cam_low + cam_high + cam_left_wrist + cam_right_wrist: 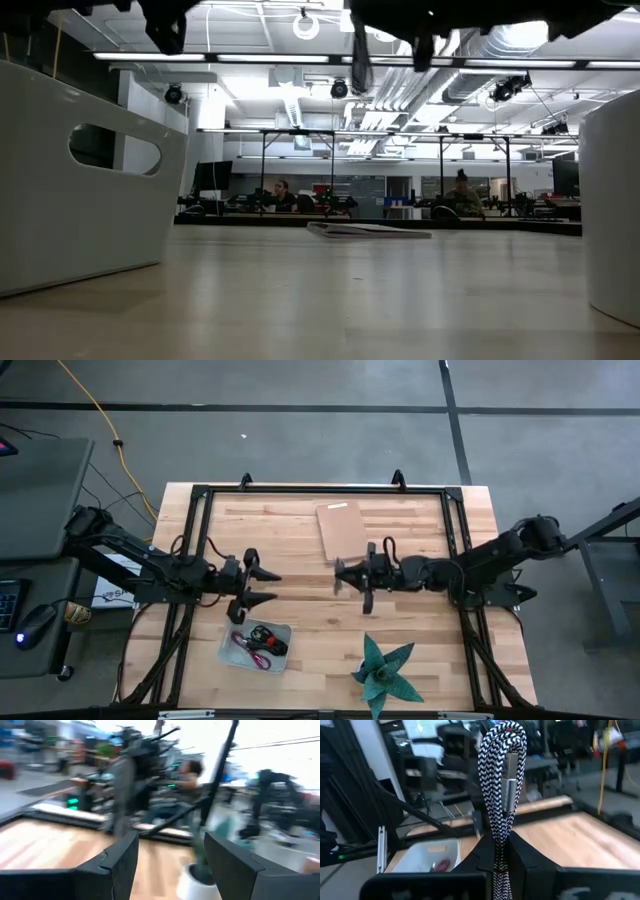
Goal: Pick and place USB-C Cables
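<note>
My right gripper (342,574) is over the middle of the table, fingers pointing toward the table's left, shut on a grey braided USB-C cable (499,785) folded into a bundle. My left gripper (264,588) is open and empty, level, facing the right gripper across a gap, just beyond the white tray (232,656). In the tray lie a red cable (240,643) and dark cables (270,641). From table height the grey cable (360,60) shows as a dark strand high above the table. My right gripper pinches the folded grey cable between its two fingers (520,857), several strands together. The looped end with a silver plug (510,780) sticks up above the fingers. The fingers come level from the table's right. The cable is lifted clear of the table.
A brown board (343,530) lies flat toward the far edge. A teal-leaved plant in a white pot sits near the near edge, right of the tray. A black frame (200,520) borders the table. Bare wood lies between the grippers and the board. People sit in the room beyond.
</note>
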Controlling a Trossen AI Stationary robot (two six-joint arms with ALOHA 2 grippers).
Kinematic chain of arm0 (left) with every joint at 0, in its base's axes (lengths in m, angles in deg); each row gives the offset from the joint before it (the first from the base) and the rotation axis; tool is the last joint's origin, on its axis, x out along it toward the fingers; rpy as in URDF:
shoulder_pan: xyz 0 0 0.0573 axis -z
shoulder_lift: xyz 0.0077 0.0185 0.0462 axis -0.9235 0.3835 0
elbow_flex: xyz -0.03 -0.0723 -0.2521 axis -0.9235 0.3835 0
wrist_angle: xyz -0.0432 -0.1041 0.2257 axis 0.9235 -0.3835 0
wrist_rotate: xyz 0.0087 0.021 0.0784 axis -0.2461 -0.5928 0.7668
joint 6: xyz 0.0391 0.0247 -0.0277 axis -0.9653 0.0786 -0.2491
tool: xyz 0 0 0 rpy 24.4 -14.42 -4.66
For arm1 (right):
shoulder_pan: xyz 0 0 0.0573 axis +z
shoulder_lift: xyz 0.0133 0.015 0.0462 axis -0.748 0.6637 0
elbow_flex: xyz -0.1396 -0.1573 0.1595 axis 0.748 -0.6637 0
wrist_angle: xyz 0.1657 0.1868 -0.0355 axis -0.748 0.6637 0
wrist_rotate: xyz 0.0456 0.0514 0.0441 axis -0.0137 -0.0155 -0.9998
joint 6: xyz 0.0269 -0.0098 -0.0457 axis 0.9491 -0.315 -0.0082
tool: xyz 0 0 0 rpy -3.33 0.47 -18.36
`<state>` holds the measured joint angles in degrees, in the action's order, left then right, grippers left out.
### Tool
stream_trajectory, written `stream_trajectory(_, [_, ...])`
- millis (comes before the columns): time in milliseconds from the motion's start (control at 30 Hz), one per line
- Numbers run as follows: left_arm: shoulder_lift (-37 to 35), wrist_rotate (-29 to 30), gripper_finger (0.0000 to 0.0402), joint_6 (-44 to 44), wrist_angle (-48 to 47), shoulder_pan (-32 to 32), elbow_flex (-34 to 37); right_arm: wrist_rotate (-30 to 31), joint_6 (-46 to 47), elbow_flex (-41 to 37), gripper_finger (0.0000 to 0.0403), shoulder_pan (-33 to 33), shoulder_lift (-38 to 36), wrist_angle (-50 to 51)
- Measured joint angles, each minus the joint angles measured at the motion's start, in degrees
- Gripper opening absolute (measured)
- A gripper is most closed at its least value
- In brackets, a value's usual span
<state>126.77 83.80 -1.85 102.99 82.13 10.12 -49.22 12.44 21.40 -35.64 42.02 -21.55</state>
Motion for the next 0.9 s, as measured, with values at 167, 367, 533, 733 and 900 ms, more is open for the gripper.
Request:
stream_trajectory(167, [1.2, 4.3, 0.0209, -2.6, 0.0, 0.0, 0.0, -3.5, -5.3, 3.6, 0.0005, -1.3, 3.2, -1.7])
stream_trajectory(367, [1.3, 9.5, 0.0209, -3.5, -0.5, 0.0, 0.0, -4.0, -7.4, 4.8, 0.0006, -0.4, 5.4, -1.6])
stream_trajectory(533, [1.3, 9.4, 0.0209, -3.1, -1.4, 0.0, 0.0, -3.9, -6.7, 4.8, 0.0007, -0.4, 5.3, -1.5])
stream_trajectory(733, [1.6, 9.3, 0.0209, -1.9, -1.3, 0.0, 0.0, -4.2, -7.3, 4.8, 0.0008, -0.4, 5.3, -2.2])
stream_trajectory(900, [5.6, 9.4, 0.0209, -1.1, 0.0, -0.1, -0.4, -5.4, -7.0, 4.9, 0.0007, -0.4, 7.6, -8.2])
